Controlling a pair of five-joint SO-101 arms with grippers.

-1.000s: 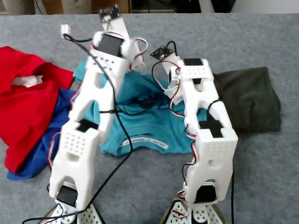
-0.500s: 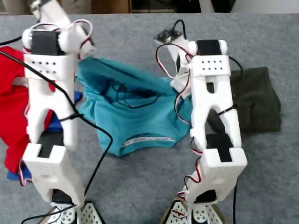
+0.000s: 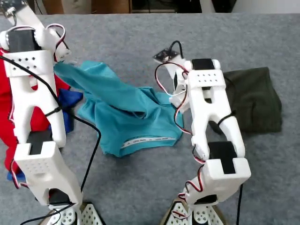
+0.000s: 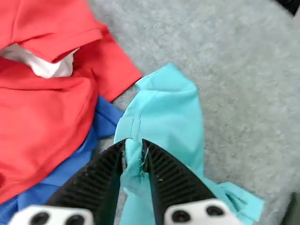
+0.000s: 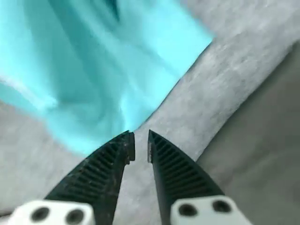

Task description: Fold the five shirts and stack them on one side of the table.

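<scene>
Clamping down hard, the left fingers [image 4: 101, 176] have a bunched fold of the teal shirt [image 4: 164, 112] pinched between them, and the cloth hangs off that grip. From there the shirt runs as a taut ridge out of the 10 o'clock corner of the high view toward the middle of the grey worktop [image 3: 140, 37]. The rest of it lies rumpled there, hem toward 6 o'clock. Over on the other side, the right fingers [image 5: 101, 171] are drawn almost together with just a slit between them. No cloth shows in that slit. They hover over bare worktop right at the teal shirt's edge, on its 3 o'clock side. Just beside the left fingers' grip lies the red shirt [image 4: 42, 108], spread loose at 9 o'clock, with the blue shirt [image 4: 70, 164] poking out from under it. Out at 3 o'clock, apart from the teal one, the dark green shirt [image 3: 251, 98] sits folded flat.
</scene>
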